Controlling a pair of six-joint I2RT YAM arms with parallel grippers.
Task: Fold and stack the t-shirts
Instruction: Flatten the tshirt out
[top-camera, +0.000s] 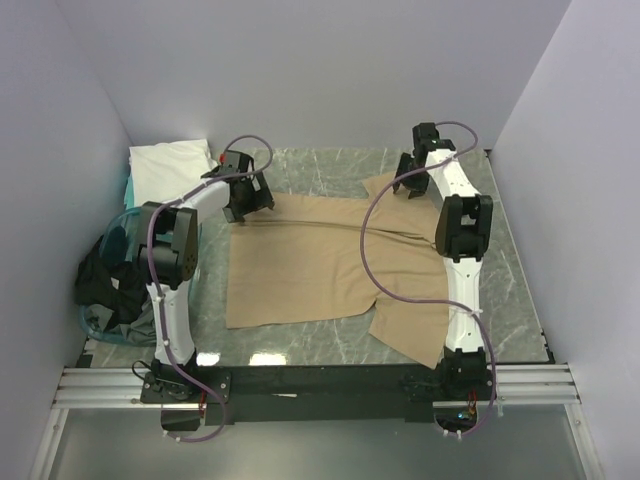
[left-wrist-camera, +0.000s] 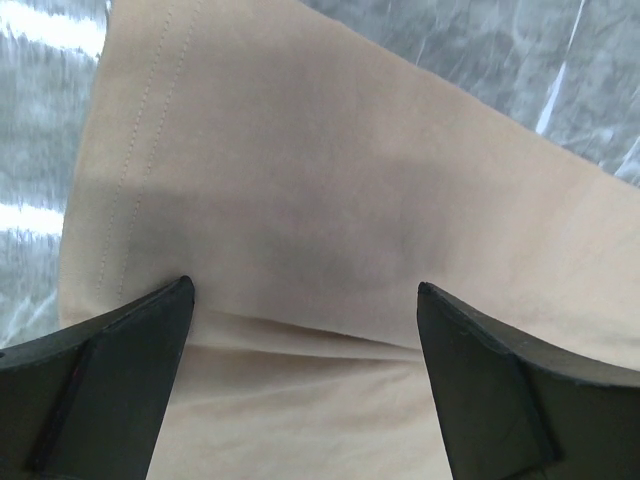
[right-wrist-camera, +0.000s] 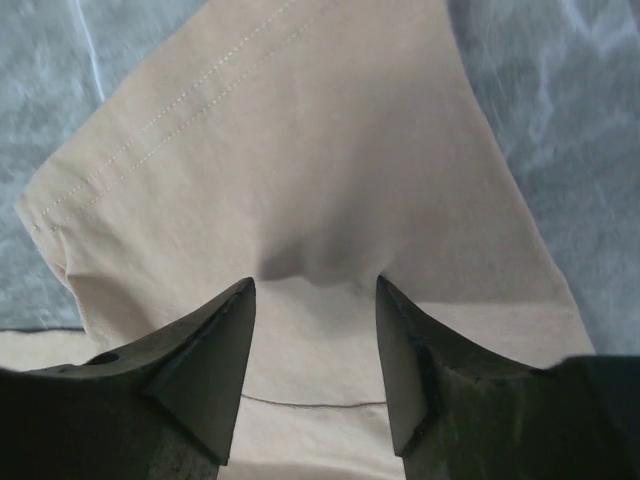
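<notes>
On the tan t-shirt (top-camera: 300, 270), left jaws gape wide, right jaws narrower astride a pucker (right-wrist-camera: 315, 262); any grip is hidden.

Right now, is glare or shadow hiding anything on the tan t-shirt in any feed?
Top external: tan t-shirt evenly lit; glare only on the marble table at its near edge. Left wrist: the left gripper throws a soft dark shadow on the cloth, hem stitching readable; bright streaks on the table. Right wrist: slight shadow at the right gripper, stitching sharp.
</notes>
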